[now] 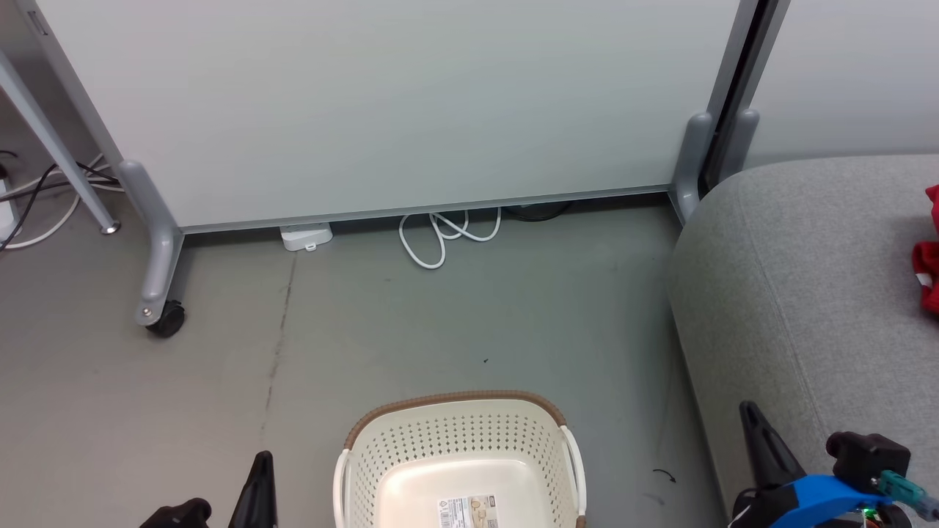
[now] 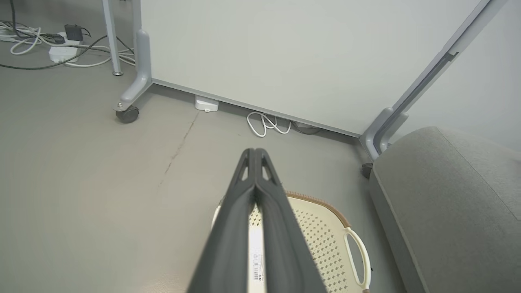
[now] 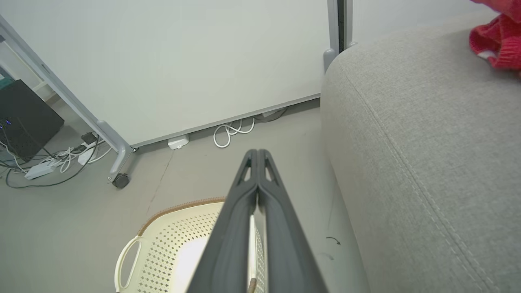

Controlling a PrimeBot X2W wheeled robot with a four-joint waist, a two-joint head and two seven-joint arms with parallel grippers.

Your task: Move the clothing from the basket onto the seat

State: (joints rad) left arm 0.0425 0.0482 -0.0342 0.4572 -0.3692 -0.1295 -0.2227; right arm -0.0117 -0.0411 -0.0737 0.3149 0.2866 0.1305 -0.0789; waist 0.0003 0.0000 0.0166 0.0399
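Note:
The cream perforated basket (image 1: 461,458) with its brown rim stands on the floor at the bottom centre; its inside holds only a label. Red clothing (image 1: 928,253) lies on the grey sofa seat (image 1: 799,286) at the right edge, also as red clothing (image 3: 496,40) at the right wrist view's top right. My left gripper (image 1: 260,469) hangs left of the basket, fingers pressed together with nothing between them (image 2: 254,151). My right gripper (image 1: 750,411) sits low over the sofa's front corner, fingers likewise together (image 3: 257,151). Basket (image 2: 321,236) and sofa (image 2: 447,203) show past the left fingers.
A white partition on grey wheeled legs (image 1: 158,293) stands behind the basket. A white cable coil (image 1: 447,235) and a small white box (image 1: 306,236) lie at its foot. Cables and a power strip (image 2: 61,51) lie far left.

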